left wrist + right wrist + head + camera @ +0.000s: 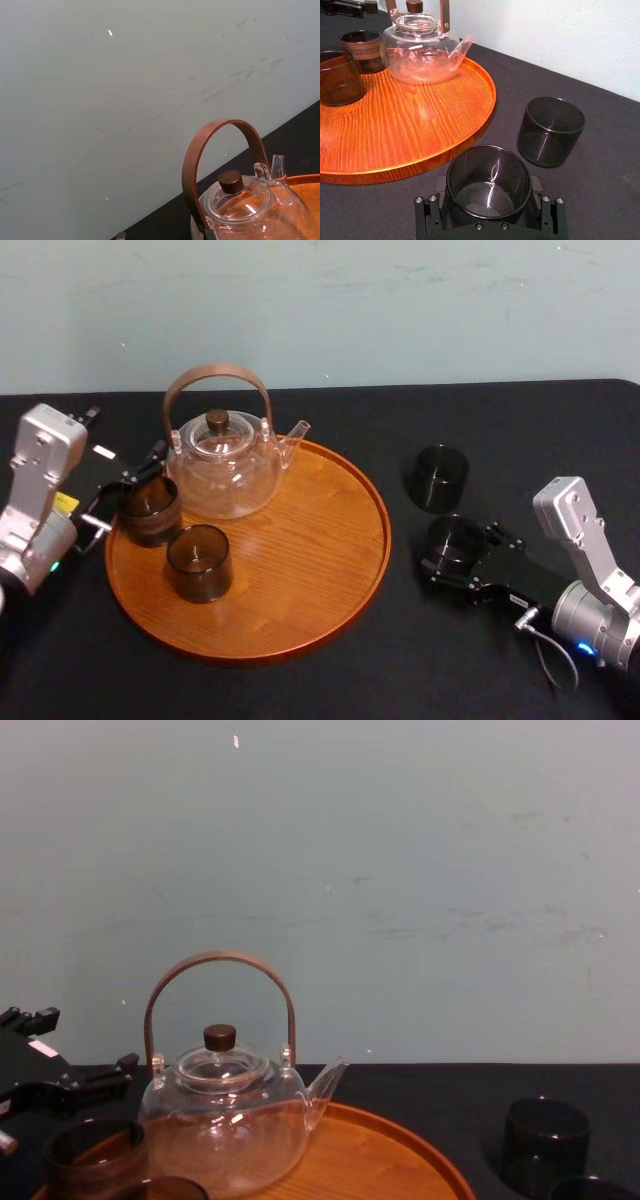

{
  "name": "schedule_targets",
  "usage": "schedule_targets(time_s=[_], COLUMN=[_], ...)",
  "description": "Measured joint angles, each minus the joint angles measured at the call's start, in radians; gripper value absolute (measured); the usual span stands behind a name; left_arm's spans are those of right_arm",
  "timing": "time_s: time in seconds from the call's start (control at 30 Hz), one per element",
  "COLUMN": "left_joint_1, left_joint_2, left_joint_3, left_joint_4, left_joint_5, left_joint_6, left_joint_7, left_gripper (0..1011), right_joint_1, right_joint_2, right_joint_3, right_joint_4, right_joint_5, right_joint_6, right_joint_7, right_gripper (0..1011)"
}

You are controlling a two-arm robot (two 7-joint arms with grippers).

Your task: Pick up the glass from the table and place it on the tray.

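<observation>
Dark glass (pixel 487 182) between right gripper's (pixel 489 189) open jaws, just off tray (pixel 420 167) rim; left gripper's (pixel 128 498) grip unclear.

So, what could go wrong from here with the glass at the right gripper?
1. The right gripper is open around a dark smoky glass tumbler; a second dark tumbler stands close beside it, so a sideways swing might topple that one.
2. The round orange-brown wooden tray has a raised rim across the path; a low carry could clip it.
3. The left gripper sits by a brown glass cup at the tray's left edge, so a far placement might crowd it.
</observation>
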Motion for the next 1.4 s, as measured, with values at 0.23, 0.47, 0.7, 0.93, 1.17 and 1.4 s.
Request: schedule_targets(time_s=[0.23,0.47,0.7,0.93,1.17,1.4], left_joint_1=[0.0,0.0,0.0,0.0,0.0,0.0], left_joint_2=[0.0,0.0,0.0,0.0,0.0,0.0], left_joint_3=[0.0,0.0,0.0,0.0,0.0,0.0], left_joint_4=[0.0,0.0,0.0,0.0,0.0,0.0], left_joint_5=[0.0,0.0,0.0,0.0,0.0,0.0], left_joint_6=[0.0,0.0,0.0,0.0,0.0,0.0], left_joint_7=[0.0,0.0,0.0,0.0,0.0,0.0], left_gripper=[1001,1001,1001,1001,1001,1001], right_joint_1=[-0.001,-0.002,-0.003,-0.003,-0.003,-0.004], right_joint_2=[0.001,0.002,0.003,0.003,0.003,0.001], right_joint_3=[0.0,0.0,0.0,0.0,0.0,0.005], right_joint_4=[-0.002,-0.003,-0.003,-0.004,-0.004,-0.004], right_joint_5=[0.002,0.003,0.004,0.004,0.005,0.01], right_joint_6=[-0.001,-0.001,-0.002,-0.002,-0.002,-0.011], right_joint_7=[-0.001,-0.001,-0.002,-0.002,-0.002,0.011], right_gripper=[1002,960,905,905,905,905])
